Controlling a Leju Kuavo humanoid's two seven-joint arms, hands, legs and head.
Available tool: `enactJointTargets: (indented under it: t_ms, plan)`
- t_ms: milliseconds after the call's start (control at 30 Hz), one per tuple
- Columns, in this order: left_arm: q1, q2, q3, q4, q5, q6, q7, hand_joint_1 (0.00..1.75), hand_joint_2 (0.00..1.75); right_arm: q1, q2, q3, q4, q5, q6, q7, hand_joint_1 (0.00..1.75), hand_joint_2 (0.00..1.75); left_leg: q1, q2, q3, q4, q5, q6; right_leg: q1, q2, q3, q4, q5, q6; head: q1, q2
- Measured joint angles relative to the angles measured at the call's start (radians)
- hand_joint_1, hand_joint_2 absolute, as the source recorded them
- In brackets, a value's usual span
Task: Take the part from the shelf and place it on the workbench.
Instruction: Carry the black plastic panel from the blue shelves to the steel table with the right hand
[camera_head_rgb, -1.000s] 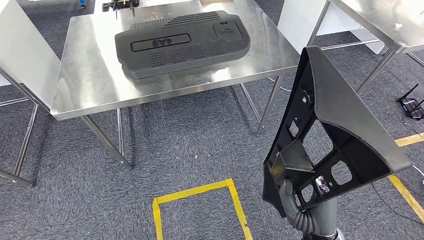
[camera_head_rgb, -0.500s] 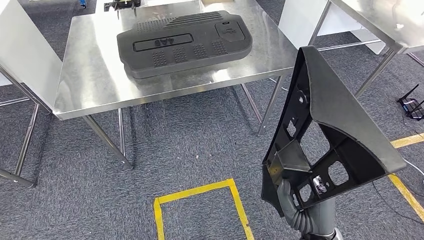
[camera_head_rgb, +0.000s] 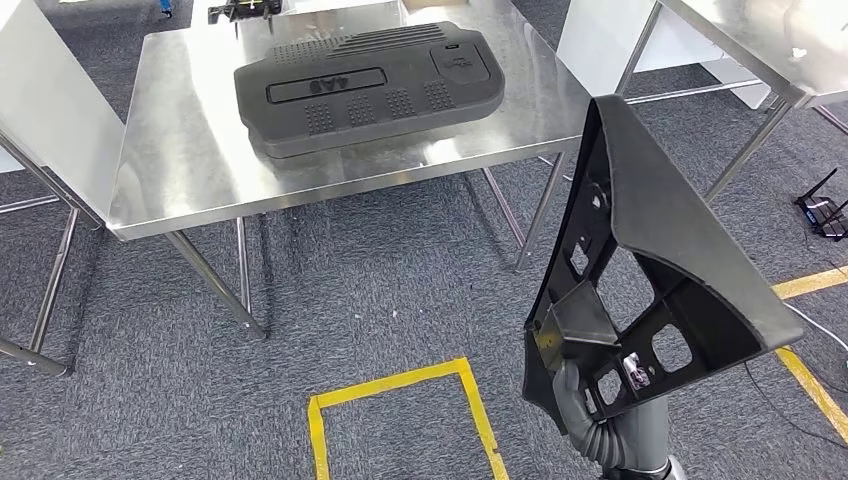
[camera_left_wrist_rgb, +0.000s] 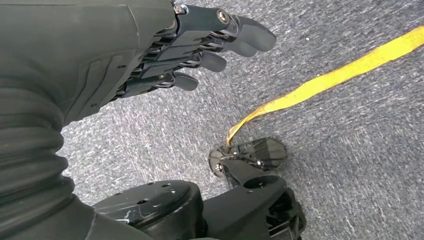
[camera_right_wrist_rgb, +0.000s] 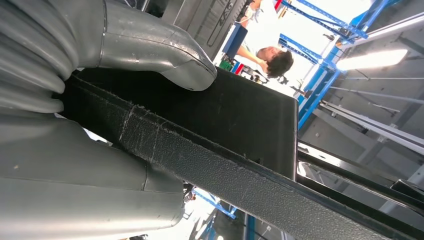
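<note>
My right hand (camera_head_rgb: 572, 392) grips the lower end of a large black plastic part (camera_head_rgb: 650, 260), a ribbed panel with cut-outs, held upright above the floor at the right of the head view. In the right wrist view the thumb (camera_right_wrist_rgb: 150, 47) presses on the part's smooth black face (camera_right_wrist_rgb: 215, 165). The steel workbench (camera_head_rgb: 180, 170) stands ahead, some way from the part, with a large dark grey cover (camera_head_rgb: 365, 85) lying on it. My left hand (camera_left_wrist_rgb: 200, 45) hangs over the grey carpet with its fingers apart and nothing in it.
A yellow tape square (camera_head_rgb: 400, 415) marks the carpet in front of me. A white panel (camera_head_rgb: 45, 100) stands at the left, and another steel table (camera_head_rgb: 770, 50) at the right. A person (camera_right_wrist_rgb: 265, 57) shows far off in the right wrist view.
The part in my right hand has shifted slightly left and lower in the head view. The workbench has drifted a little in the picture as the camera moved.
</note>
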Motion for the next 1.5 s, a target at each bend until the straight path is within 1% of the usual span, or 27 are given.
enactJointTargets:
  t_ms: [67, 167, 267, 333, 367, 433, 467, 533, 600, 667, 700, 767, 800, 833, 867, 900, 967, 1000, 1033, 1133, 1200, 1300, 1333, 1367, 1400, 1467, 1500]
  plan:
    - [0.0, 0.001, 0.0, 0.0, 0.001, 0.0, 0.004, 0.0, 1.75, 0.0, 0.0, 0.001, 0.0, 0.001, 0.0, 0.001, 1.75, 1.75, -0.003, -0.001, 0.0, -0.002, 0.0, 0.005, -0.002, 0.0, 0.001, -0.002, 0.001, 0.003, 0.0, 0.0]
    - [-0.001, -0.001, 0.0, 0.0, 0.004, -0.001, 0.01, 0.0, 1.75, 0.0, -0.002, 0.002, 0.0, 0.002, 0.0, 0.002, 1.75, 1.75, 0.01, 0.0, 0.011, -0.023, 0.011, 0.016, -0.001, 0.004, -0.018, 0.03, -0.017, 0.006, 0.003, 0.0]
    - [-0.002, -0.001, 0.0, 0.0, 0.008, -0.003, 0.015, 0.0, 1.75, 0.001, -0.004, 0.003, 0.002, 0.002, 0.0, 0.004, 1.75, 1.75, 0.017, 0.0, 0.015, -0.029, 0.014, 0.02, -0.002, 0.013, -0.106, 0.202, -0.084, 0.002, 0.008, 0.0]
    - [-0.002, -0.001, 0.0, 0.0, 0.008, -0.004, 0.016, 0.0, 1.75, 0.002, -0.006, 0.003, 0.005, 0.002, 0.0, 0.005, 1.75, 1.75, 0.019, -0.001, 0.015, -0.028, 0.011, 0.018, -0.006, 0.014, -0.146, 0.266, -0.092, 0.013, 0.008, 0.0]
    - [-0.002, -0.002, 0.0, 0.0, 0.009, -0.004, 0.016, 0.0, 1.75, 0.002, -0.007, 0.004, 0.006, 0.002, 0.0, 0.005, 1.75, 1.75, 0.022, -0.002, 0.017, -0.028, 0.009, 0.015, -0.009, 0.014, -0.137, 0.242, -0.075, 0.024, 0.008, 0.0]
    - [-0.002, -0.001, 0.0, 0.0, 0.009, -0.004, 0.016, 0.0, 1.75, 0.001, -0.008, 0.004, 0.007, 0.004, 0.0, 0.005, 1.75, 1.75, 0.027, -0.003, 0.025, -0.026, 0.002, 0.004, -0.017, 0.007, -0.075, 0.111, -0.021, 0.045, 0.01, 0.0]
    - [-0.002, -0.001, 0.0, 0.0, 0.009, -0.004, 0.017, 0.0, 1.75, 0.001, -0.008, 0.005, 0.008, 0.004, 0.0, 0.005, 1.75, 1.75, 0.027, -0.003, 0.028, -0.025, -0.003, -0.005, -0.017, 0.005, -0.043, 0.05, -0.002, 0.047, 0.011, 0.0]
    - [-0.003, 0.0, 0.0, 0.0, 0.009, -0.004, 0.017, 0.0, 1.75, 0.0, -0.008, 0.005, 0.009, 0.006, 0.0, 0.005, 1.75, 1.75, 0.024, -0.003, 0.032, -0.023, -0.01, -0.02, -0.014, 0.005, -0.012, -0.003, 0.007, 0.03, 0.01, 0.0]
    - [-0.003, -0.001, 0.0, 0.0, 0.009, -0.004, 0.018, 0.0, 1.75, 0.001, -0.009, 0.005, 0.009, 0.006, 0.0, 0.006, 1.75, 1.75, 0.026, -0.001, 0.037, -0.025, -0.015, -0.031, -0.009, 0.013, -0.008, -0.002, 0.004, 0.005, 0.007, 0.0]
    - [-0.004, -0.001, 0.0, 0.0, 0.01, -0.004, 0.021, 0.0, 1.75, 0.002, -0.01, 0.005, 0.009, 0.007, 0.0, 0.006, 1.75, 1.75, 0.033, -0.012, 0.03, 0.006, -0.034, -0.039, -0.012, 0.019, 0.0, -0.004, -0.001, -0.012, 0.005, 0.0]
    - [-0.004, -0.001, 0.0, 0.0, 0.01, -0.004, 0.022, 0.0, 1.75, 0.002, -0.01, 0.005, 0.009, 0.008, 0.0, 0.007, 1.75, 1.75, 0.035, -0.021, 0.009, 0.05, -0.055, -0.042, -0.013, 0.021, 0.007, -0.004, -0.005, -0.02, 0.004, 0.0]
    - [-0.003, -0.001, -0.001, 0.0, 0.01, -0.004, 0.024, 0.0, 1.75, 0.002, -0.009, 0.005, 0.009, 0.01, 0.0, 0.007, 1.75, 1.75, 0.036, -0.036, -0.068, 0.193, -0.109, -0.042, -0.009, 0.023, 0.018, -0.004, -0.013, -0.034, 0.002, 0.0]
    - [-0.001, -0.001, -0.001, 0.0, 0.01, -0.005, 0.024, 0.0, 1.75, 0.002, -0.009, 0.006, 0.01, 0.01, 0.0, 0.007, 1.75, 1.75, 0.036, -0.039, -0.108, 0.254, -0.125, -0.041, -0.006, 0.026, 0.023, -0.004, -0.018, -0.039, 0.002, 0.0]
    - [0.0, -0.001, -0.001, 0.0, 0.01, -0.005, 0.025, 0.0, 1.75, 0.002, -0.009, 0.006, 0.01, 0.011, 0.0, 0.007, 1.75, 1.75, 0.036, -0.04, -0.135, 0.287, -0.122, -0.04, -0.004, 0.03, 0.029, -0.004, -0.022, -0.042, 0.002, 0.0]
    - [0.001, -0.001, -0.001, 0.0, 0.01, -0.006, 0.026, 0.0, 1.75, 0.002, -0.009, 0.006, 0.01, 0.011, 0.0, 0.007, 1.75, 1.75, 0.036, -0.04, -0.143, 0.278, -0.096, -0.038, -0.002, 0.035, 0.037, -0.004, -0.028, -0.043, 0.002, 0.0]
    - [0.002, -0.001, -0.001, 0.0, 0.01, -0.007, 0.027, 0.0, 1.75, 0.002, -0.009, 0.006, 0.01, 0.011, 0.0, 0.007, 1.75, 1.75, 0.036, -0.04, -0.132, 0.234, -0.055, -0.036, -0.002, 0.04, 0.046, -0.004, -0.034, -0.042, 0.002, 0.0]
    - [0.002, -0.001, -0.001, 0.0, 0.01, -0.007, 0.027, 0.0, 1.75, 0.001, -0.009, 0.006, 0.01, 0.011, 0.0, 0.007, 1.75, 1.75, 0.036, -0.045, -0.085, 0.104, 0.027, -0.032, 0.001, 0.047, 0.06, -0.003, -0.05, -0.034, 0.001, 0.0]
    - [0.002, 0.0, -0.001, 0.0, 0.01, -0.007, 0.028, 0.0, 1.75, 0.001, -0.009, 0.006, 0.01, 0.011, 0.0, 0.007, 1.75, 1.75, 0.035, -0.047, -0.065, 0.058, 0.043, -0.031, 0.003, 0.05, 0.063, -0.002, -0.057, -0.029, 0.001, 0.0]
    - [0.002, 0.0, -0.001, 0.0, 0.01, -0.007, 0.028, 0.0, 1.75, 0.001, -0.009, 0.006, 0.01, 0.011, 0.0, 0.007, 1.75, 1.75, 0.033, -0.05, -0.053, 0.03, 0.046, -0.029, 0.004, 0.052, 0.064, -0.003, -0.063, -0.023, 0.002, 0.0]
    - [0.0, -0.001, -0.001, 0.0, 0.01, -0.009, 0.03, 0.0, 1.75, 0.001, -0.01, 0.007, 0.01, 0.011, 0.0, 0.007, 1.75, 1.75, 0.027, -0.052, -0.045, 0.015, 0.03, -0.017, 0.001, 0.051, 0.068, -0.007, -0.073, -0.008, 0.003, 0.0]
    - [-0.001, -0.001, -0.001, 0.0, 0.01, -0.009, 0.03, 0.0, 1.75, 0.0, -0.01, 0.008, 0.01, 0.011, 0.0, 0.007, 1.75, 1.75, 0.028, -0.051, -0.037, 0.009, 0.028, -0.005, 0.002, 0.041, 0.046, 0.04, -0.093, -0.004, 0.004, 0.0]
    - [-0.002, -0.001, -0.002, 0.0, 0.01, -0.011, 0.03, 0.0, 1.75, -0.003, -0.011, 0.009, 0.012, 0.011, 0.0, 0.007, 1.75, 1.75, 0.025, -0.05, -0.027, 0.006, 0.015, 0.008, 0.004, 0.033, -0.076, 0.231, -0.147, -0.011, 0.006, 0.0]
    - [-0.002, -0.001, -0.002, 0.0, 0.01, -0.011, 0.03, 0.0, 1.75, -0.003, -0.011, 0.009, 0.013, 0.011, 0.0, 0.007, 1.75, 1.75, 0.024, -0.05, -0.021, 0.007, 0.009, 0.011, 0.004, 0.033, -0.112, 0.274, -0.148, -0.009, 0.005, 0.0]
    - [-0.002, -0.001, -0.002, 0.0, 0.01, -0.012, 0.03, 0.0, 1.75, -0.003, -0.012, 0.009, 0.014, 0.011, 0.0, 0.007, 1.75, 1.75, 0.023, -0.051, -0.014, 0.007, 0.003, 0.011, 0.004, 0.033, -0.13, 0.278, -0.133, -0.003, 0.006, 0.0]
    - [-0.002, -0.001, -0.002, 0.0, 0.01, -0.012, 0.03, 0.0, 1.75, -0.003, -0.012, 0.01, 0.015, 0.011, 0.0, 0.007, 1.75, 1.75, 0.023, -0.052, -0.005, 0.007, -0.004, 0.011, 0.004, 0.032, -0.128, 0.246, -0.102, 0.006, 0.006, 0.0]
    - [-0.002, -0.002, -0.002, 0.0, 0.01, -0.012, 0.03, 0.0, 1.75, -0.004, -0.012, 0.01, 0.016, 0.011, 0.0, 0.007, 1.75, 1.75, 0.02, -0.054, 0.015, 0.007, -0.021, 0.005, 0.006, 0.023, -0.089, 0.117, -0.024, 0.02, 0.008, 0.0]
    - [-0.002, -0.002, -0.002, 0.0, 0.01, -0.012, 0.03, 0.0, 1.75, -0.003, -0.012, 0.01, 0.016, 0.011, 0.0, 0.007, 1.75, 1.75, 0.017, -0.054, 0.023, 0.008, -0.03, 0.001, 0.007, 0.019, -0.069, 0.065, 0.003, 0.018, 0.008, 0.0]
